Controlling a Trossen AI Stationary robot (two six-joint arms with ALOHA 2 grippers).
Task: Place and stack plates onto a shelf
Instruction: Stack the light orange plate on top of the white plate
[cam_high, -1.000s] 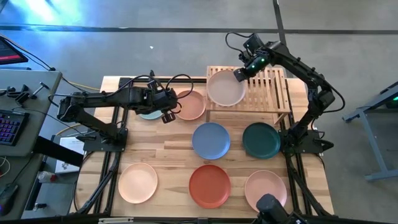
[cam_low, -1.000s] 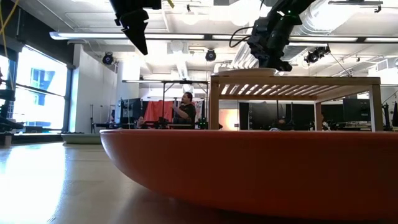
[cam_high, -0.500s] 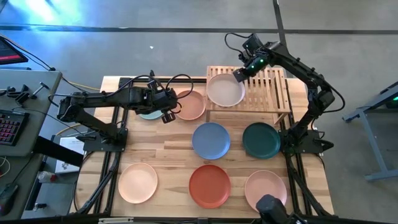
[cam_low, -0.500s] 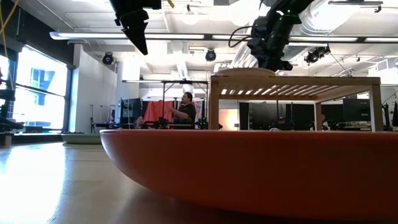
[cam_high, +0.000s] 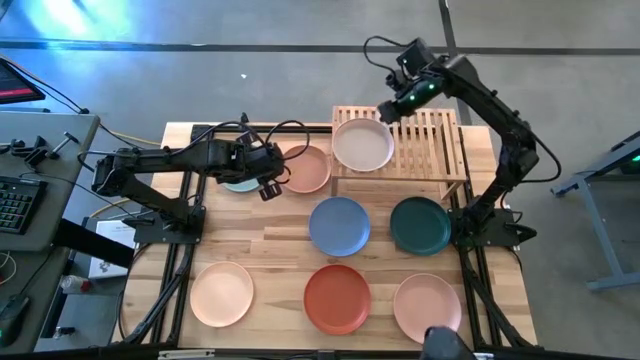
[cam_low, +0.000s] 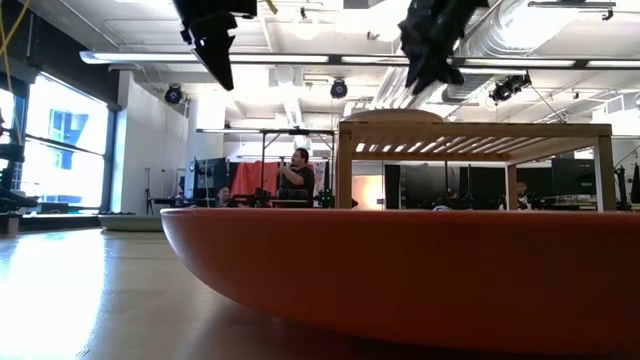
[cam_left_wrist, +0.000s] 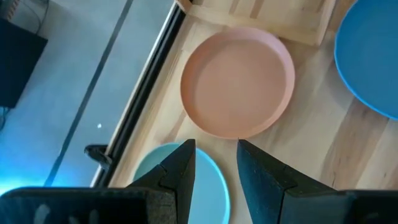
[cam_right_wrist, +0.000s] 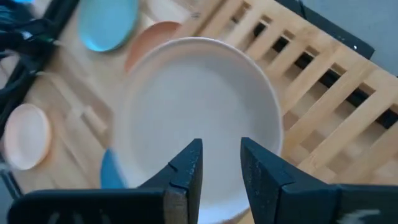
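Standing at one of eight: the grey-beige round matte plate (cam_high: 363, 144) lies on the low slatted light-wood shelf (cam_high: 440, 140), the right gripper (cam_high: 389, 108) hangs at its two o'clock with jaws parted and empty, the left gripper (cam_high: 268, 170) waits spread over the pale teal plate (cam_high: 237, 184), and seven plates sit on the table.

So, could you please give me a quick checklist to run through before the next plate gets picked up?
1. Grey-beige plate resting flat on the shelf: ok.
2. Right gripper clear of that plate, fingers apart and empty: ok.
3. Space on the slats beside the plate for a second stack: ok.
4. Left gripper open, nothing held: ok.
5. Left gripper lined up over the pale teal plate rather than the peach plate: cannot tell.
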